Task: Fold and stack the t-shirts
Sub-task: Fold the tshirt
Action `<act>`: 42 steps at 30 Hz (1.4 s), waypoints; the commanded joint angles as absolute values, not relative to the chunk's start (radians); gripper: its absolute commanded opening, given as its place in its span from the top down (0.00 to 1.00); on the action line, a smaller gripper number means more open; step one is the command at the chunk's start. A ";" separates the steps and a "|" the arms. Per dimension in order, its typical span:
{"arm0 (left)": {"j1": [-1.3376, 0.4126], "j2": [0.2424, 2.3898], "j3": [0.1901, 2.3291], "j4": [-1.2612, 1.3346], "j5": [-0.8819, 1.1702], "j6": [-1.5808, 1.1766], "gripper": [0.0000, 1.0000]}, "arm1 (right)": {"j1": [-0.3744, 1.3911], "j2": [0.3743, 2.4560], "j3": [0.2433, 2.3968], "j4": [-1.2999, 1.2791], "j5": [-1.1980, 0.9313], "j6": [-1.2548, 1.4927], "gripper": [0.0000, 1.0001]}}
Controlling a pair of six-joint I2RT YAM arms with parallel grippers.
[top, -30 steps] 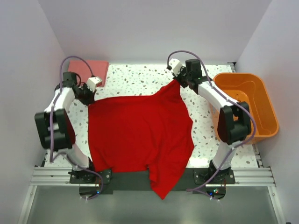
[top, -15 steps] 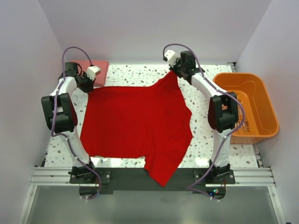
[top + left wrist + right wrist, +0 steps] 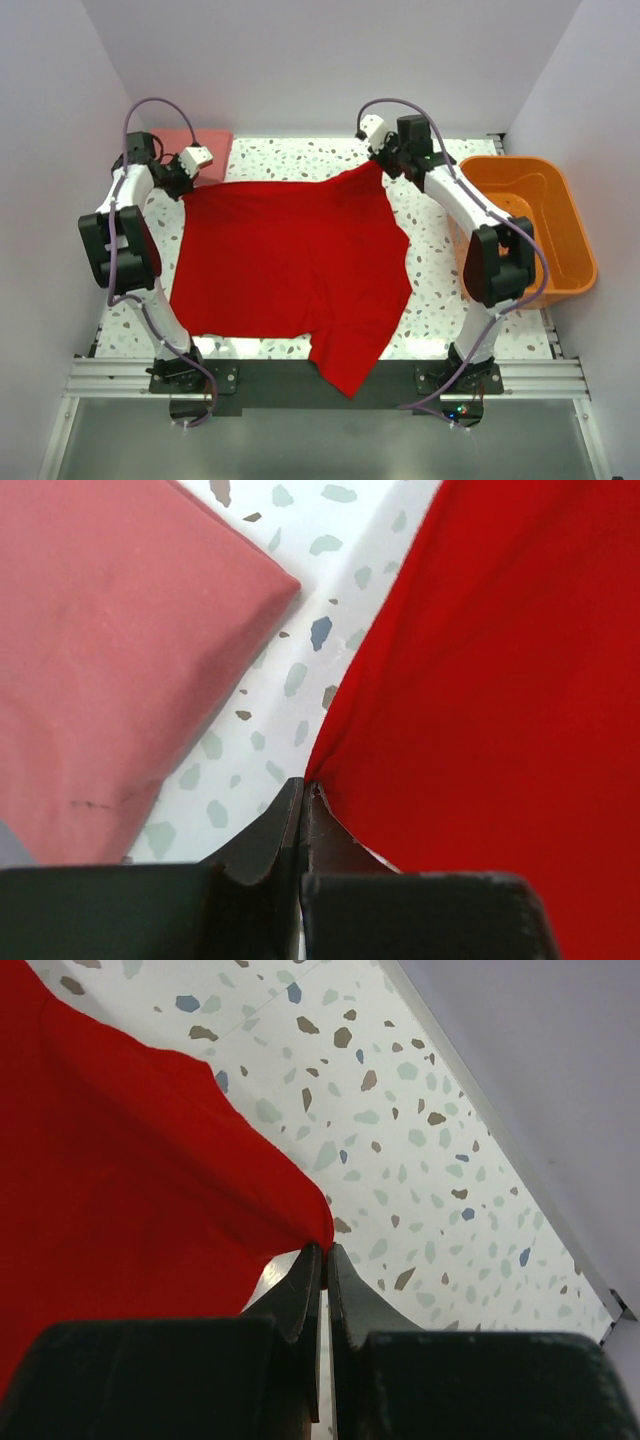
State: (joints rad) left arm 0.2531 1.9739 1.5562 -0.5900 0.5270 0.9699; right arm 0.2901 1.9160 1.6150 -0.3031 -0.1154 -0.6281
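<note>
The red t-shirt [image 3: 290, 260] lies spread across the surface [image 3: 300, 160], one near part seemingly hanging over the near edge. The left end effector [image 3: 303, 792] and the right end effector [image 3: 322, 1255] each pinch a far corner of it. The salmon-pink t-shirt [image 3: 218, 143] sits folded at the far left. This looks like the flattening step. The next move likely calls for carrying the far edge toward the near side for a first fold.

Bright, even overhead light with soft shadows.
</note>
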 commanded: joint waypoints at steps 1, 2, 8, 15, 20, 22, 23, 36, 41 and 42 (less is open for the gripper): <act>0.279 1.896 1.548 -0.690 0.604 1.211 1.00 | 0.307 1.754 1.551 -0.330 -0.150 -0.607 1.00; 0.281 1.891 1.545 -0.707 0.609 1.245 1.00 | 0.314 1.737 1.534 -0.347 -0.149 -0.607 1.00; 0.296 1.830 1.480 -0.785 0.632 1.456 0.95 | 0.354 1.585 1.419 -0.439 -0.144 -0.569 1.00; 0.345 1.729 1.352 -0.831 0.643 1.621 0.95 | 0.420 1.404 1.229 -0.535 -0.135 -0.508 1.00; 0.376 1.694 1.275 -0.854 0.617 1.700 0.95 | 0.480 1.336 1.125 -0.580 -0.149 -0.491 1.00; 0.379 1.690 1.233 -0.865 0.600 1.749 0.96 | 0.503 1.328 1.085 -0.591 -0.158 -0.492 1.00; 0.379 1.686 1.204 -0.859 0.580 1.770 0.96 | 0.508 1.325 1.065 -0.594 -0.176 -0.495 1.00; 0.403 1.681 1.299 -0.986 0.649 1.718 0.62 | 0.328 1.503 1.300 -0.726 -0.229 -0.476 0.60; 0.402 1.710 1.310 -0.873 0.698 1.461 0.57 | 0.238 1.791 1.569 -0.796 -0.288 -0.345 0.66; 0.403 1.718 1.313 -0.862 0.701 1.428 0.57 | 0.235 1.821 1.587 -0.793 -0.285 -0.316 0.66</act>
State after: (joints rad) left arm 0.3954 1.7153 1.2774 -0.9184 0.6277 1.6032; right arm 0.2455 1.7370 1.5009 -0.7513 -0.2337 -0.4244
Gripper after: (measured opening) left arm 0.430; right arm 0.345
